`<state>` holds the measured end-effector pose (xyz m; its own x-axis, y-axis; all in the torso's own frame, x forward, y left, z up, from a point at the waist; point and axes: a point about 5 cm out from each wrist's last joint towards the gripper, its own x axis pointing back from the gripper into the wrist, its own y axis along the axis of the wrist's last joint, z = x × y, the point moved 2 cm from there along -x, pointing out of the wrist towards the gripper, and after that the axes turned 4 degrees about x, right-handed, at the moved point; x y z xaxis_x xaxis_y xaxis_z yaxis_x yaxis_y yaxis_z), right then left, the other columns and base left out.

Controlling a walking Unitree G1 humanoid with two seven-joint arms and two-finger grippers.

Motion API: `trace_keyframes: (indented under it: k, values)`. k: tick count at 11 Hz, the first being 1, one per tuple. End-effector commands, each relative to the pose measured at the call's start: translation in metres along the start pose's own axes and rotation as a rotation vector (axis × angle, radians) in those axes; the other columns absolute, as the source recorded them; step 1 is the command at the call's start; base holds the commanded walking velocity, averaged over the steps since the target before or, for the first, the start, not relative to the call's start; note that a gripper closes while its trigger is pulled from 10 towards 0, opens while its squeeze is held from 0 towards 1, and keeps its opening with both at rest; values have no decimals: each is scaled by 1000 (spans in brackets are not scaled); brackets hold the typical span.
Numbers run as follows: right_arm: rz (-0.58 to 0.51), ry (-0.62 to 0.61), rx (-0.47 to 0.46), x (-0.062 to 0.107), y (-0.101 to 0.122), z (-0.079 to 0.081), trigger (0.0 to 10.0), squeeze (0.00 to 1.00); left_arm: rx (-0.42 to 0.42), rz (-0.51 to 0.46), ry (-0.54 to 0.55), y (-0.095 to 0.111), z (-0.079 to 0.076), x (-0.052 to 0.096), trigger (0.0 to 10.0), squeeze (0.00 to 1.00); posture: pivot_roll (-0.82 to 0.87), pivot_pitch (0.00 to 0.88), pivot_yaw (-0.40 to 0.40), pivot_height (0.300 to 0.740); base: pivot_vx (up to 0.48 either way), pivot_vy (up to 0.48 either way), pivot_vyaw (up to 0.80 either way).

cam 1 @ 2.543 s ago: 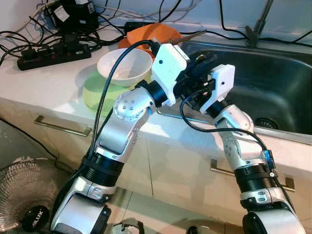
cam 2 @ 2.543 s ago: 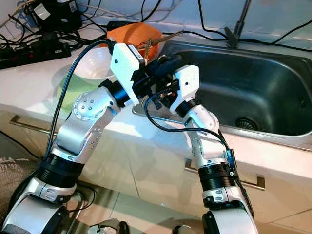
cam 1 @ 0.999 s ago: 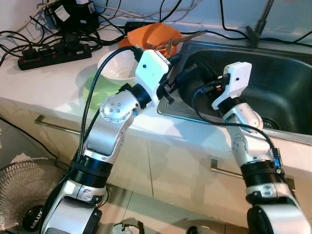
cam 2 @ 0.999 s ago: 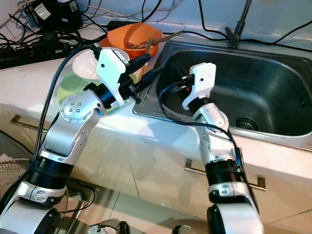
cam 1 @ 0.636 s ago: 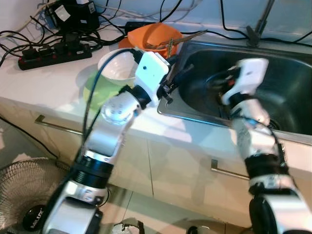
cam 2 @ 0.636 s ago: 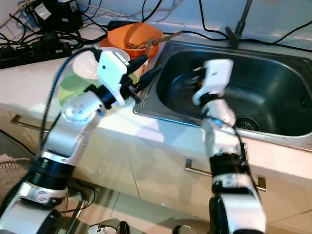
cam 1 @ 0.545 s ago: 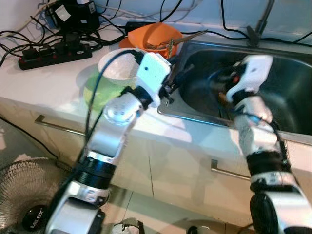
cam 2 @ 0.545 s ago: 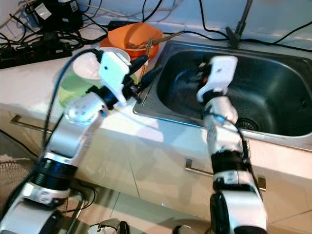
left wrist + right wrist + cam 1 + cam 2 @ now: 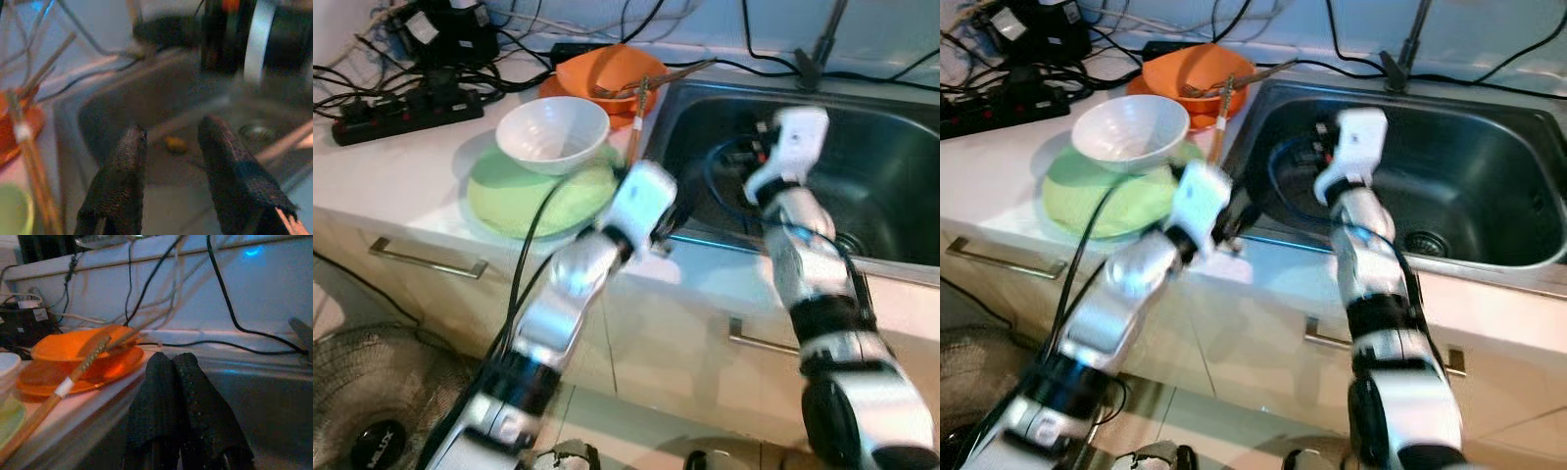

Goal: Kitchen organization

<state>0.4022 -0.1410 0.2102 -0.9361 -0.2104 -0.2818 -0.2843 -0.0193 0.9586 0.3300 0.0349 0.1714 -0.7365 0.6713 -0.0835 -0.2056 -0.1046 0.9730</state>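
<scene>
Beside the fan [image 9: 352, 411], black cap [image 9: 369, 444] reads "MILUX"

A: What colours sit beside the sink [image 9: 891, 166]?

B: The sink is dull steel grey. Next to it, an orange bowl [image 9: 607, 69] on an orange plate [image 9: 73, 374], then a white bowl [image 9: 552, 133] on a pale green plate [image 9: 524, 196].

A: And the chopsticks [image 9: 58, 387]?

B: Tan wood with a white band, leaning by the orange bowl.

A: The robot?

B: Silver arms, white wrist housings, black textured fingers [image 9: 127, 181]. Black cables [image 9: 431, 78] behind the bowls.
</scene>
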Motion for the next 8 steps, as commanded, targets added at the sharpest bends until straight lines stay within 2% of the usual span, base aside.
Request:
trace_keyframes:
  k: [1, 2, 3, 5, 6, 8]
  values:
    - [9, 29, -5, -4, 1, 6, 10000, 0, -26, 15, 48, -2, 7, 3, 10000, 0, 118, 72, 27, 740, 0, 0, 0]
    - [12, 61, -35, -8, 1, 13, 10000, 0, -26, 56, 62, -5, 9, 6, 10000, 0, 129, 71, 23, 740, 0, 0, 0]
    - [28, 121, -50, -13, 0, 24, 10000, 0, -18, 57, 59, -8, 7, 10, 10000, 0, 135, 68, 19, 740, 0, 0, 0]
    - [58, 155, -83, -18, -3, 32, 10000, 0, -18, 20, 77, -5, 6, 16, 10000, 0, 148, 68, 14, 740, 0, 0, 0]
    - [73, 172, -83, -19, -5, 36, 10000, 1000, -19, 20, 83, -4, 5, 20, 10000, 0, 160, 69, 10, 740, 0, 0, 0]
    - [118, 220, -90, -22, -11, 48, 10000, 1000, -11, 32, 86, -5, 2, 26, 10000, 0, 175, 75, 7, 740, 0, 0, 0]
